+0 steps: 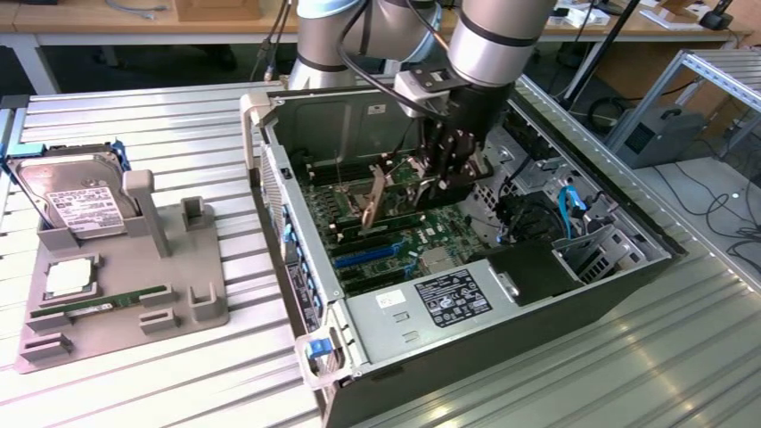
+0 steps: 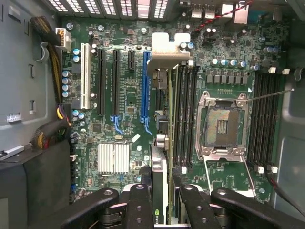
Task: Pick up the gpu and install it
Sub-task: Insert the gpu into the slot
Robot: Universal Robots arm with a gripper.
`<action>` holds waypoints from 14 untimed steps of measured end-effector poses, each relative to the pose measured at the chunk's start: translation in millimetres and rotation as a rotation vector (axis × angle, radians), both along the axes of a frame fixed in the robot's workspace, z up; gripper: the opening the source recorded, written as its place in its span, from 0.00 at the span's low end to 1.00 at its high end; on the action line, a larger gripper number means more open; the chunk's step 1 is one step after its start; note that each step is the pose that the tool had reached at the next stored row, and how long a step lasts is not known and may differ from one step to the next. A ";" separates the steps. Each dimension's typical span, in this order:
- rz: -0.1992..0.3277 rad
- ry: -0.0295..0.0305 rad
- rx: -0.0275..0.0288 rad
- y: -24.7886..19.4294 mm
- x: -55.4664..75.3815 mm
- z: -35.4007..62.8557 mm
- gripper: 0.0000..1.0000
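We are holding gpu (image 2: 162, 157) edge-down, pincer (image 2: 162, 202) clamped on its upper edge, card hanging over motherboard (image 2: 119, 124) for blue slot (image 2: 144, 86) alignment.

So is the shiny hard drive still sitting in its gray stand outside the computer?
Yes, the hard drive stands upright in the gray stand on the exterior view's left, outside the computer case.

Table: you've got a ribbed silver metal worktop (image 1: 143, 116) w/ bright glare patches.
Behind: pale wooden desks (image 1: 107, 27) along the back.
Floor: grey, black cables (image 1: 725, 209) at exterior view's right.
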State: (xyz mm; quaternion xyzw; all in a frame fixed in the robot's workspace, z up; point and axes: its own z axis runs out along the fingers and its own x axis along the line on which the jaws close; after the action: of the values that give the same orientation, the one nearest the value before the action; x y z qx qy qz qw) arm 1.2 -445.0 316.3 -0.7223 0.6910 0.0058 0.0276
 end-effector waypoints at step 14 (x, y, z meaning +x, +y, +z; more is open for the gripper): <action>-0.018 0.0000 -0.0001 -11.4 -20.3 -4.0 0.27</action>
State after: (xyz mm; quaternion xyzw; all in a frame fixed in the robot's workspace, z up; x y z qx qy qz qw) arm -19.1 -456.4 312.3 -0.7160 0.6975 0.0055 0.0276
